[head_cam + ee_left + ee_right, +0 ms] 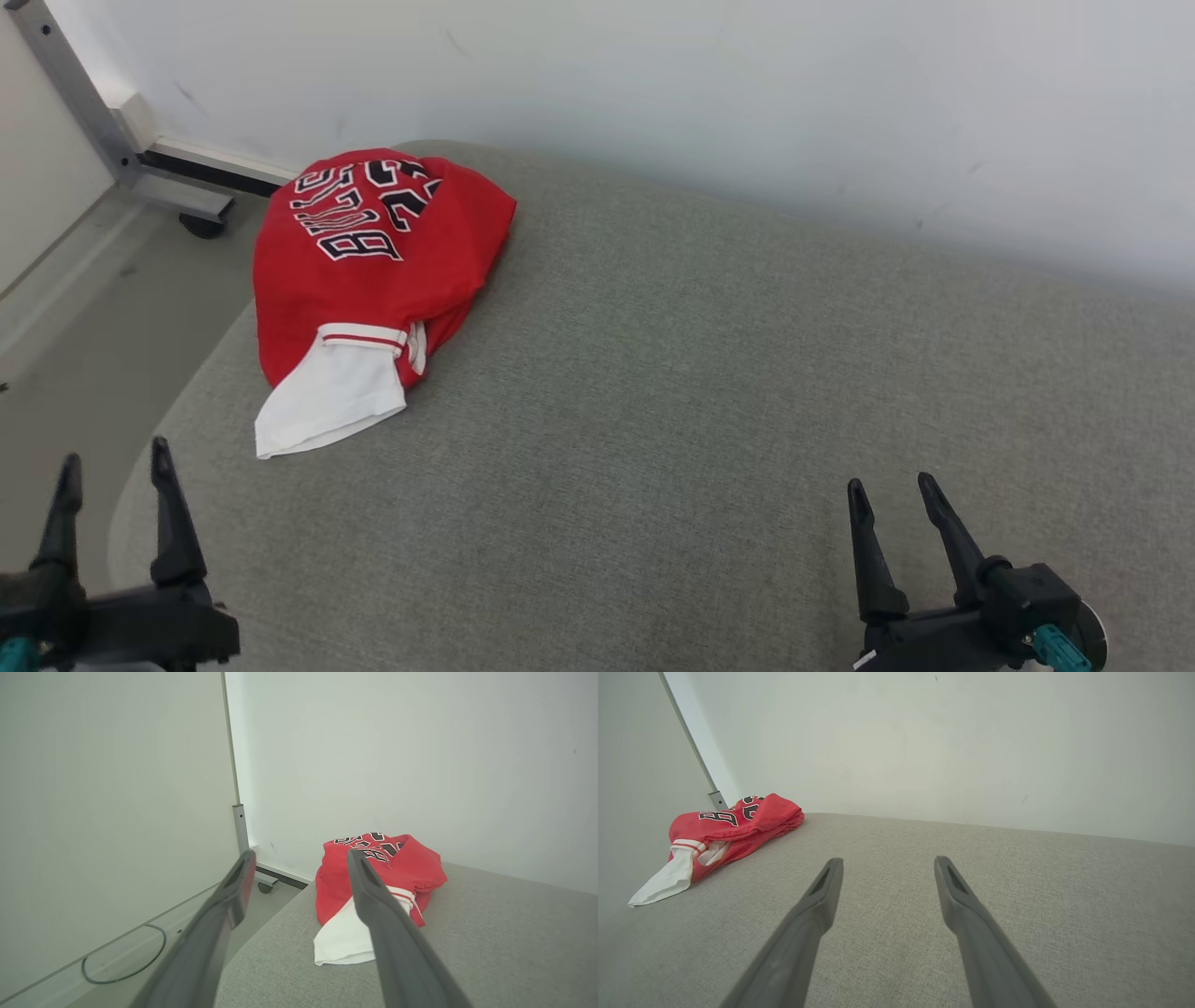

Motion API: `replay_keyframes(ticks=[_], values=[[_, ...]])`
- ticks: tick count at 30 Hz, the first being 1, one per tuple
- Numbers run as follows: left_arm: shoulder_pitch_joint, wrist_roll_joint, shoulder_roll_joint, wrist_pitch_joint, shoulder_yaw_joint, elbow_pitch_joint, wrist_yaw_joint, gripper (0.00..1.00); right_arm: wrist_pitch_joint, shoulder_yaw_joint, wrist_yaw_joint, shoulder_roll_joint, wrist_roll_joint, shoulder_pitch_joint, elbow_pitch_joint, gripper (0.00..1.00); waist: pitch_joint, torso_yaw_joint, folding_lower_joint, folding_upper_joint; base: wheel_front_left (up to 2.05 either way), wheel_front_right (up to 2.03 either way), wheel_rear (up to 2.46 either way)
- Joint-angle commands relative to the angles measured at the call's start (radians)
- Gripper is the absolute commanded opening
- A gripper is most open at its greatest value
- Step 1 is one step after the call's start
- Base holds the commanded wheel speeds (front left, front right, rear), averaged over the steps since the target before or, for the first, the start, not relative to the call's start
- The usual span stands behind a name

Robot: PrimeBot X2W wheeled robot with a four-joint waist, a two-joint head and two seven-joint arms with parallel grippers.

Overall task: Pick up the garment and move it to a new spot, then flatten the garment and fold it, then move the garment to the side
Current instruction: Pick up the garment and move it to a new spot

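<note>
Head view: jersey (373, 271) bunched at cushion (653, 420) far-left corner; my left hand (115, 450), right hand (889, 481) spread, empty, awaiting pickup.

Red jersey (373, 280), far left of the scene, is carrying the only readable marks. Black block lettering (344, 222) with a white outline is running across its top, sideways to the head view. It is reading "BULL", and the last letter is creasing out of legibility. Beyond it, large digits (403, 191) in the same style are showing partly. The first is looking like a 2; the second is lying half hidden in a fold.
</note>
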Motion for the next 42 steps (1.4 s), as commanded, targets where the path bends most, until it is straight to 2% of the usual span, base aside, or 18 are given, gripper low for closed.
replay_keyframes(ticks=[1, 13, 20, 32, 37, 42], values=[[-0.042, -0.020, 0.010, -0.004, 0.010, 0.009, -0.007, 1.00, -0.001, 0.000, -0.002, 0.001, -0.011, -0.016, -0.006, 1.00, 0.046, -0.043, 0.0000, 0.0000, 0.00, 0.00, 0.00], [-0.309, -0.086, 0.142, -0.004, 0.074, 0.137, -0.035, 1.00, -0.001, -0.016, -0.002, 0.001, -0.072, -0.076, -0.055, 1.00, 0.167, -0.205, 0.0000, 0.0000, 0.00, 0.00, 0.00], [-0.432, -0.103, 0.224, 0.010, 0.067, 0.253, -0.040, 1.00, -0.001, -0.024, -0.002, 0.001, -0.089, -0.099, -0.122, 1.00, 0.229, -0.265, 0.0000, 0.0000, 0.00, 0.00, 0.00], [-0.603, -0.145, 0.341, 0.122, 0.043, 0.495, -0.045, 1.00, -0.001, -0.049, -0.002, -0.004, -0.096, -0.126, -0.191, 1.00, 0.341, -0.313, 0.0000, 0.0000, 0.00, 0.00, 0.00], [-0.659, -0.151, 0.370, 0.188, 0.006, 0.635, -0.044, 1.00, -0.001, -0.053, -0.002, -0.010, -0.096, -0.136, -0.202, 1.00, 0.368, -0.316, 0.0000, 0.0000, 0.00, 0.00, 0.00], [-0.697, -0.176, 0.369, 0.244, -0.027, 0.754, -0.043, 1.00, -0.001, -0.053, -0.002, -0.012, -0.095, -0.145, -0.205, 1.00, 0.372, -0.317, 0.0000, 0.0000, 0.00, 0.00, 0.00]])
